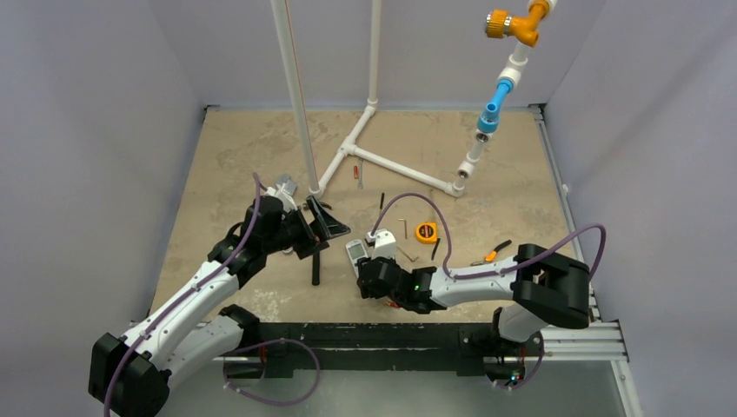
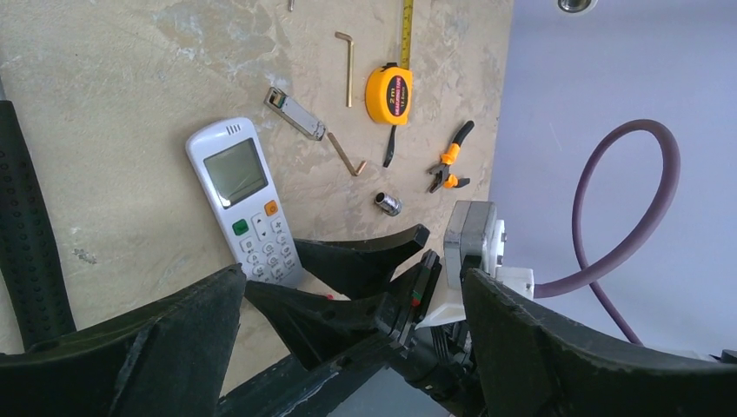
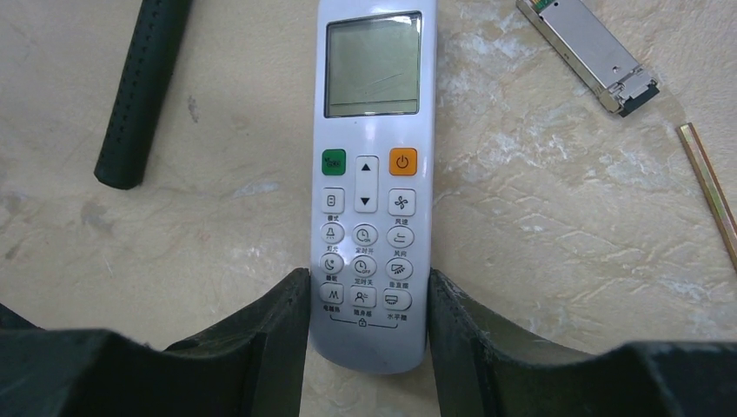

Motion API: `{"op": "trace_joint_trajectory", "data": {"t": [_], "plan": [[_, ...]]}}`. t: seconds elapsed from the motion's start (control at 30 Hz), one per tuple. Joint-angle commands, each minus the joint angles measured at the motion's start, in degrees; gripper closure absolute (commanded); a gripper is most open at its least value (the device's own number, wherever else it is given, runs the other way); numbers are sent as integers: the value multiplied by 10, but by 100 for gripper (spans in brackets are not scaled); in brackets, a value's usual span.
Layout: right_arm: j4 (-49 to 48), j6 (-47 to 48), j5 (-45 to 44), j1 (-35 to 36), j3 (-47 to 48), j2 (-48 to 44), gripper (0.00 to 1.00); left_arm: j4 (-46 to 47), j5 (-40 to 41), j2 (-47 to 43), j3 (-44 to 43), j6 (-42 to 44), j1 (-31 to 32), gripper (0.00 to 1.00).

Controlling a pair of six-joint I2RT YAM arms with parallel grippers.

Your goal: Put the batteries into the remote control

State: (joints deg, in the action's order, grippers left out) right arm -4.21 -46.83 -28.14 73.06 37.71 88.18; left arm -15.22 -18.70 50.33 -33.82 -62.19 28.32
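Observation:
The white remote control (image 1: 355, 253) (image 2: 235, 187) (image 3: 372, 130) lies face up on the tan table, screen end pointing away from the arms. My right gripper (image 3: 369, 287) (image 1: 363, 271) is shut on its lower end, one finger pressed against each long side. My left gripper (image 2: 352, 278) (image 1: 317, 228) hangs open above and to the left of the remote, with nothing held between its fingers. A small orange-red bit (image 1: 393, 304) (image 2: 329, 296) shows beside the right gripper; I cannot tell whether it is one of the batteries.
A hammer with a black dimpled handle (image 1: 316, 268) (image 3: 139, 87) lies left of the remote. To its right are a metal module (image 2: 295, 113) (image 3: 591, 52), hex keys (image 2: 349, 65), an orange tape measure (image 1: 426, 232) (image 2: 388, 94), orange pliers (image 1: 495, 253) and a small socket (image 2: 388, 204). A white pipe frame (image 1: 382, 161) stands behind.

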Motion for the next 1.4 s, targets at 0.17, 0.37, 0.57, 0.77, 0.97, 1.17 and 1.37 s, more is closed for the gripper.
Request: {"op": "trace_joint_trajectory", "data": {"t": [0.17,0.37,0.57,0.77,0.97,1.17,1.37], "plan": [[87,30,20,7,-22,-45,49,25,-11,-3,10,-1,3,8],[56,18,6,6,-36,-82,32,25,-13,1,5,0,3,8],[45,12,5,-4,-46,-103,30,25,-14,6,2,1,3,8],[-14,-3,43,-39,-78,-130,37,26,-16,8,1,0,3,8],[-28,-5,72,-67,-86,-125,42,26,-15,7,2,0,3,8],[-30,8,96,-67,-78,-97,41,26,-15,7,6,0,3,8],[-1,16,91,-66,-66,-66,44,26,-15,5,8,1,3,8]]}}
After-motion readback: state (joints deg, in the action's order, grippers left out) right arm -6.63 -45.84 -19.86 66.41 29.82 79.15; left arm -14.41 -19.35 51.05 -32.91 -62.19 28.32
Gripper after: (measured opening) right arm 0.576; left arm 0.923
